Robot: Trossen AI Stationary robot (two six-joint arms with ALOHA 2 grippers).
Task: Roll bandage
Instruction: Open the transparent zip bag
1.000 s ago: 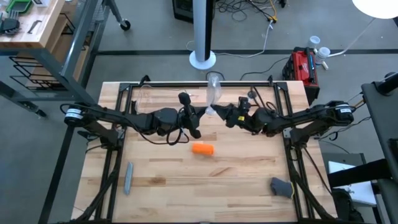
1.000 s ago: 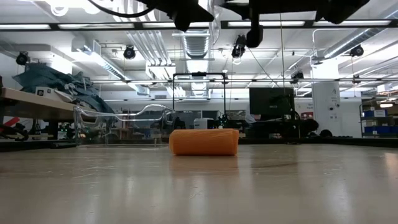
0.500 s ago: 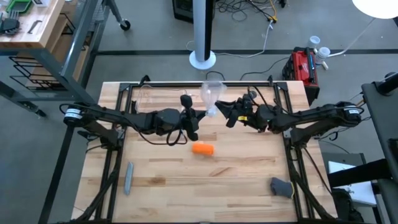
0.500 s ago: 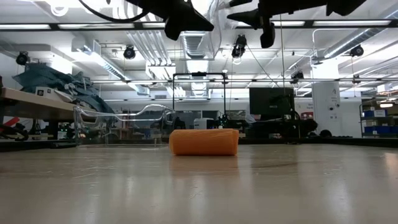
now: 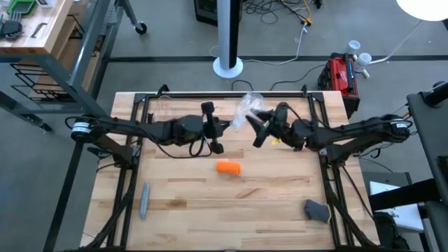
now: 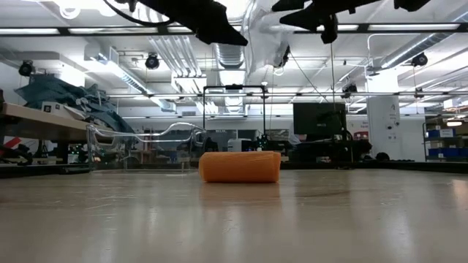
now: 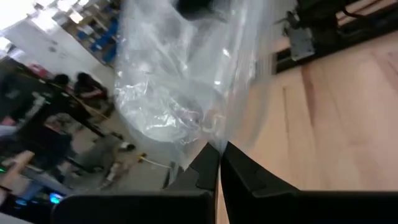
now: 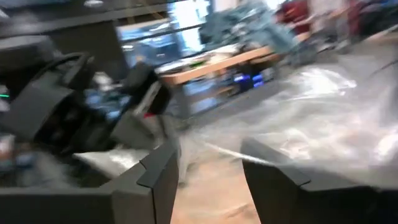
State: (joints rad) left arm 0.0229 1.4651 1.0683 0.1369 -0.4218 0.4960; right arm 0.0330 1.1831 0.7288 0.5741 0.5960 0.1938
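Dead center on the counter (image 5: 182, 203), the bandage (image 5: 228, 167) sits as a stubby orange roll, lying on its side with nothing touching it. Up around 12 o'clock from it, both arms meet in the air over a crinkled clear plastic wrap (image 5: 246, 107). The left gripper (image 7: 219, 163) has its fingers clenched on the wrap's edge, pinched tight. The right gripper (image 8: 208, 163) is released, fingers spread wide, right beside the wrap. A grey bar (image 5: 144, 199) lies at about 8 o'clock from the roll, and a dark grey thing (image 5: 316, 210) sits at 4 o'clock.
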